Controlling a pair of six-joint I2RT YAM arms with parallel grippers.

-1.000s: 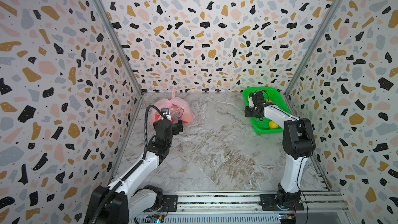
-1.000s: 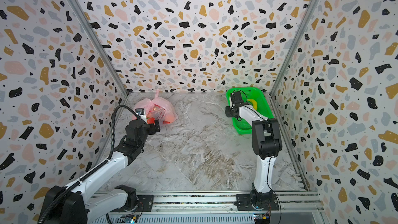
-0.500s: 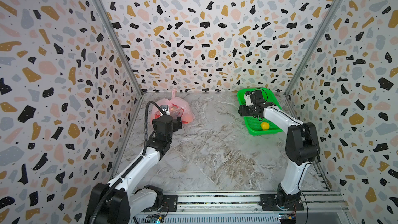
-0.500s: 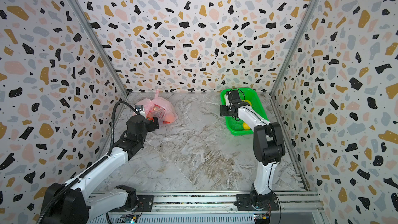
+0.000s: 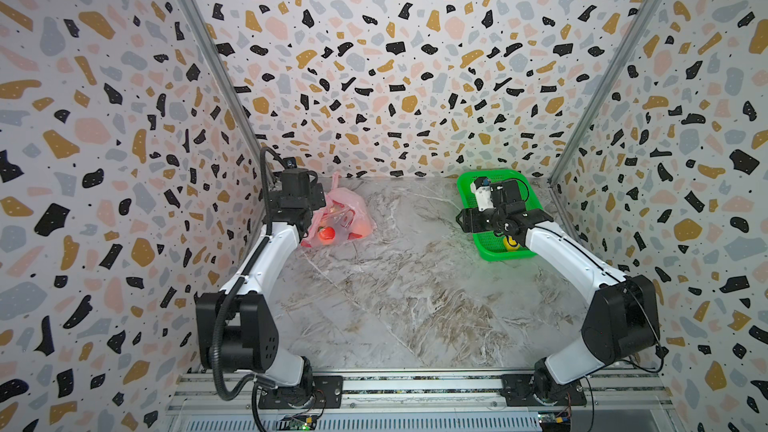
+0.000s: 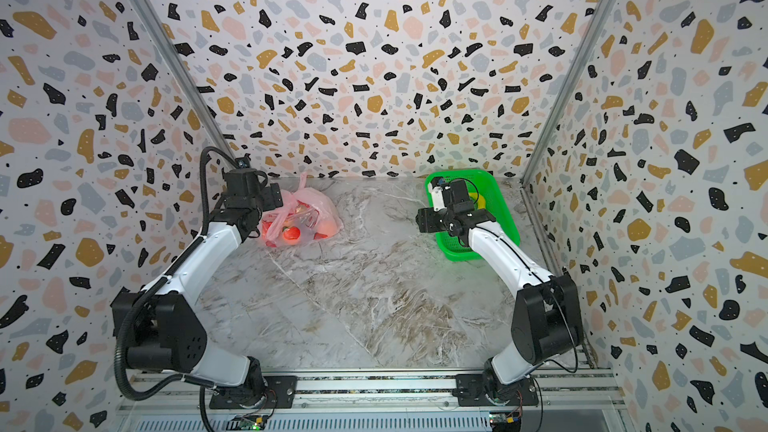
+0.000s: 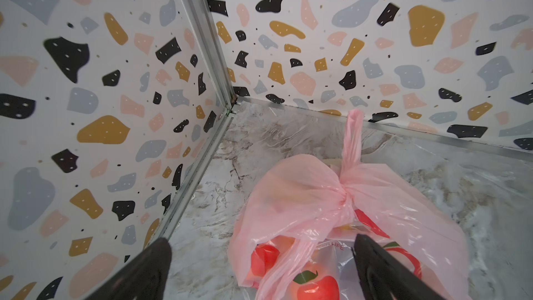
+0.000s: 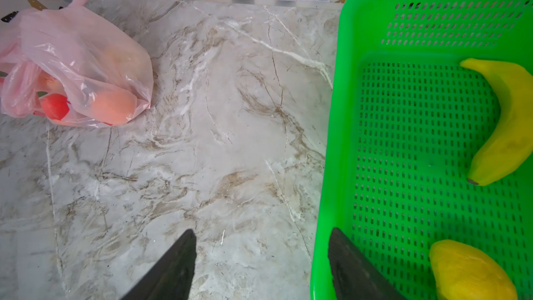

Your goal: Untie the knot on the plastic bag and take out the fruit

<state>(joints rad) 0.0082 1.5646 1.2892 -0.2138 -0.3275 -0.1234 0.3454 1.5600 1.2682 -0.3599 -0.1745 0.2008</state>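
In green basket (image 8: 343,111): banana (image 8: 507,122), yellow fruit (image 8: 470,272); plastic bag (image 7: 288,194): knot (image 7: 347,197) tied, fruit (image 8: 112,106) inside; left claw (image 7: 259,243), right claw (image 8: 262,235) apart, empty.

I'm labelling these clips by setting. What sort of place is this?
Probably a robot test booth, not a home: two arms bolted to a metal rail, speckled walls on three sides, a marble-print table with a bag and basket.

White links (image 5: 266,255), black joints (image 5: 243,326), corrugated black cable (image 5: 215,351), black pincer fingers (image 7: 144,272).

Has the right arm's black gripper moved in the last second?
Yes. In a top view the right gripper has shifted left, away from the grey metal corner post.
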